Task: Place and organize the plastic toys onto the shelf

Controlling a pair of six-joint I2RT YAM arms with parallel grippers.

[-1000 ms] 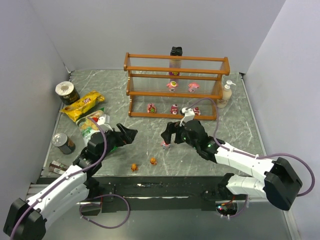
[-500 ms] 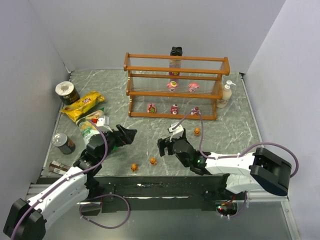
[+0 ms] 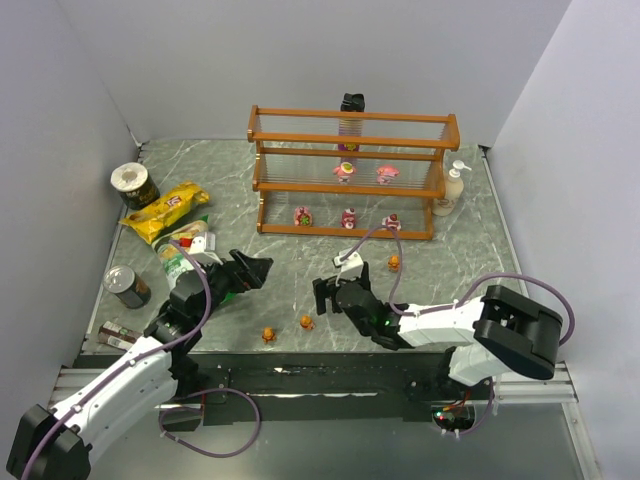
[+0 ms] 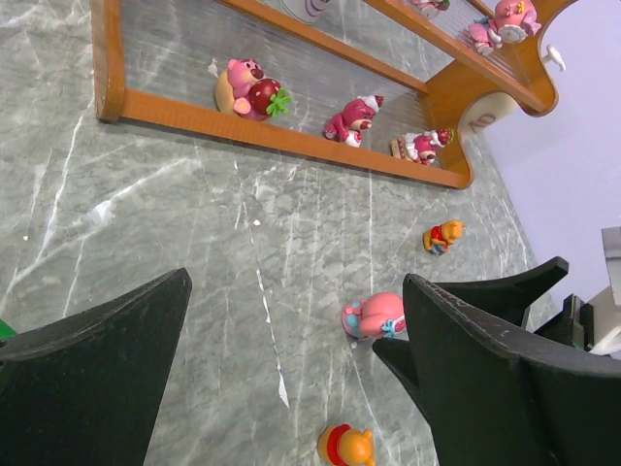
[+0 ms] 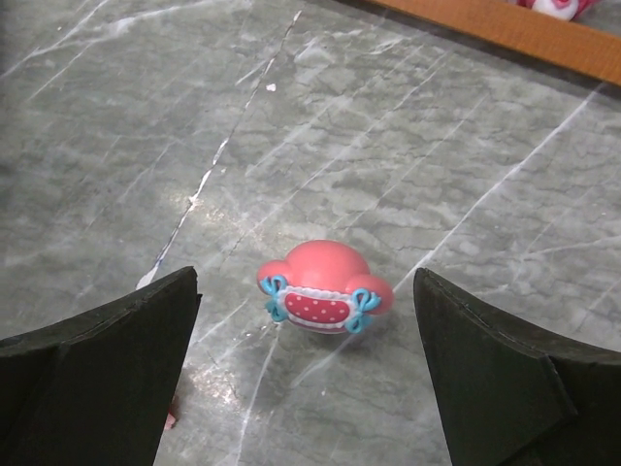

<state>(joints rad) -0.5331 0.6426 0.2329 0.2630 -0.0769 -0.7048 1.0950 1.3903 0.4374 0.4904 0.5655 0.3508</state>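
The shelf (image 3: 350, 128) stands at the back, with two pink toys on its middle tier and three on its bottom tier (image 4: 250, 87). A pink toy (image 5: 325, 286) lies on the table between the fingers of my open right gripper (image 5: 305, 276), untouched; it also shows in the left wrist view (image 4: 374, 315). The right gripper (image 3: 327, 294) hides it from above. Three orange toys lie on the table (image 3: 268, 334), (image 3: 306, 322), (image 3: 394, 263). My left gripper (image 3: 252, 268) is open and empty, left of the pink toy (image 4: 296, 282).
Chip bags (image 3: 165, 210) and a green bag (image 3: 180, 252) lie at the left, with cans (image 3: 133, 183), (image 3: 127, 286) beside them. A soap bottle (image 3: 453, 190) stands at the shelf's right end. A black object (image 3: 352, 102) sits behind the shelf.
My right arm has lowered its open gripper around the pink toy, uncovering the orange toy near the shelf. The left arm has barely moved.
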